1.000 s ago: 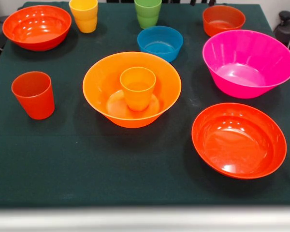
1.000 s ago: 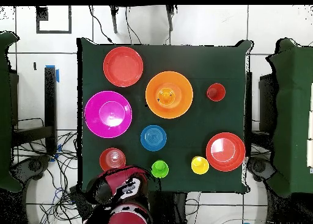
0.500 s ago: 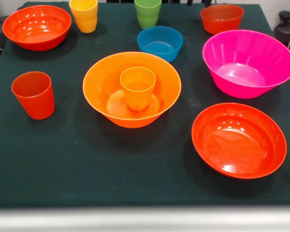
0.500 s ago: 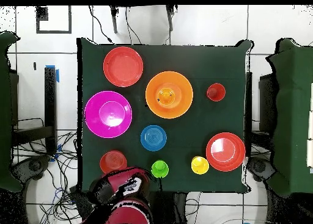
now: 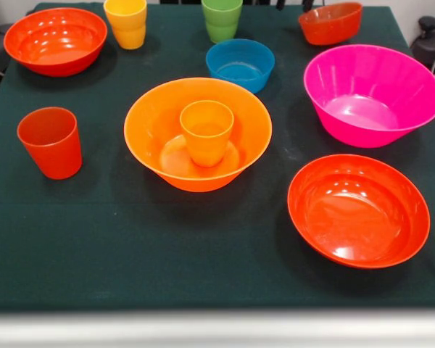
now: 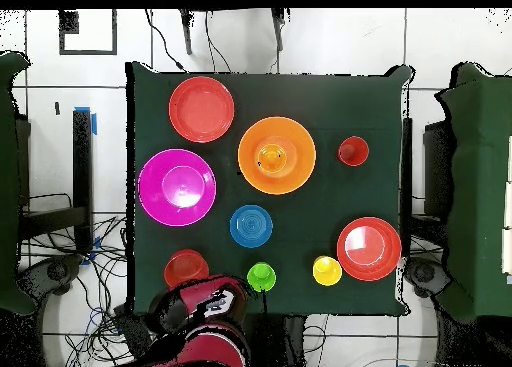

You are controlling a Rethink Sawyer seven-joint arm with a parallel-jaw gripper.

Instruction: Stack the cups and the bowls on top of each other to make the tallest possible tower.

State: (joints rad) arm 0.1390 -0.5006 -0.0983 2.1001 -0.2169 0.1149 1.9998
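Tableware on a dark green cloth-covered table (image 5: 94, 239), listed near to far in the front view.

Wide red-orange bowl (image 5: 358, 210): nearest, at 4 o'clock from centre, upright, alone.

Large orange bowl (image 5: 159, 123): centre, with an orange cup (image 5: 206, 132) standing upright inside it; this pair is the only stack. The cup's base is in view above the bowl's near rim.

Red-orange cup (image 5: 50, 142): at 9 o'clock, upright, well apart from the rest.

Large magenta-pink bowl (image 5: 372, 94): at 2 o'clock.

Small blue bowl (image 5: 240, 64): just beyond the orange bowl.

Second wide red-orange bowl (image 5: 56, 40): at 10 o'clock.

Yellow cup (image 5: 126, 22) and green cup (image 5: 222, 19): far edge, tops cut off by the frame.

Small red-orange bowl (image 5: 331, 22): at 1 o'clock, tilted, rim partly cut off.

Gripper (image 6: 205, 301): seen only from overhead, beside that small bowl; whether its jaws are parted or grip anything cannot be told.
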